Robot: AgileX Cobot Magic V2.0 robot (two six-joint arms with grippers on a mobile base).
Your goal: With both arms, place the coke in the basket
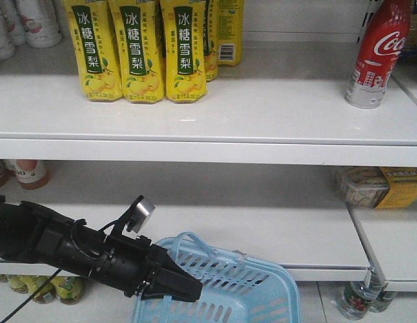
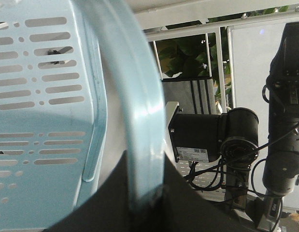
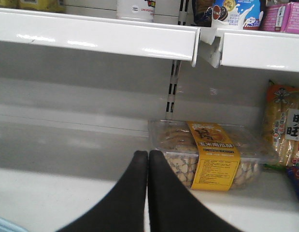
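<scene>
Upper shelf [image 1: 275, 108] open beside the coke [image 1: 374, 57]; lower shelf [image 3: 67, 159] partly blocked.
Bare white board runs from the coke to the yellow pear-drink bottles [image 1: 144, 54]. Below, a clear snack box [image 3: 207, 154] stands ahead of the right gripper [image 3: 148, 157]; bare shelf lies left of it.

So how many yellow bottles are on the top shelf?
5: three yellow bottles in a front row, left, middle, right, a fourth behind the right one, a fifth further back; others may be hidden.

Cap of the coke [image 1: 379, 52] beyond top edge
</scene>
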